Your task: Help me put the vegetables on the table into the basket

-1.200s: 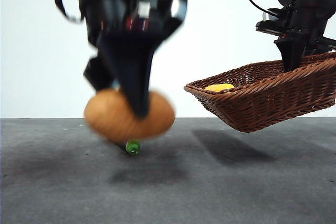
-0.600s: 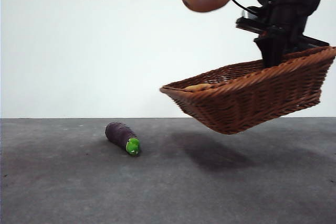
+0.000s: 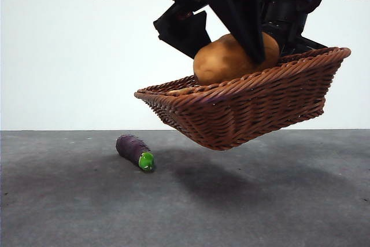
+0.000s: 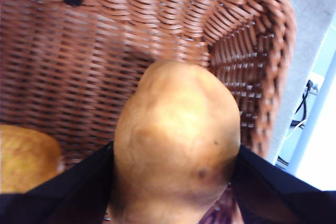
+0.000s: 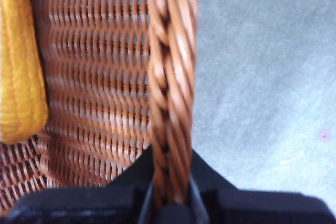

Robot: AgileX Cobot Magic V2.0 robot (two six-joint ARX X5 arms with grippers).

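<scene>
Left end effector (image 4: 173, 182) clamps potato (image 4: 176, 145) directly above basket (image 3: 243, 111) floor, yellow piece (image 5: 18, 61) beside. Right end effector (image 5: 170, 203) pinches basket rim, lifted off table (image 3: 260, 212). Purple piece (image 3: 134, 151) on table.

We see a potato (image 3: 231, 62) over the tilted, airborne wicker basket (image 3: 243, 111); a purple eggplant (image 3: 134, 151) on the bench (image 3: 69, 212).

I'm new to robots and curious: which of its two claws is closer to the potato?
The left gripper: its jaws are shut on the potato, holding it over the basket. The right gripper is farther off, clamped on the basket's braided rim, keeping it off the table.
</scene>
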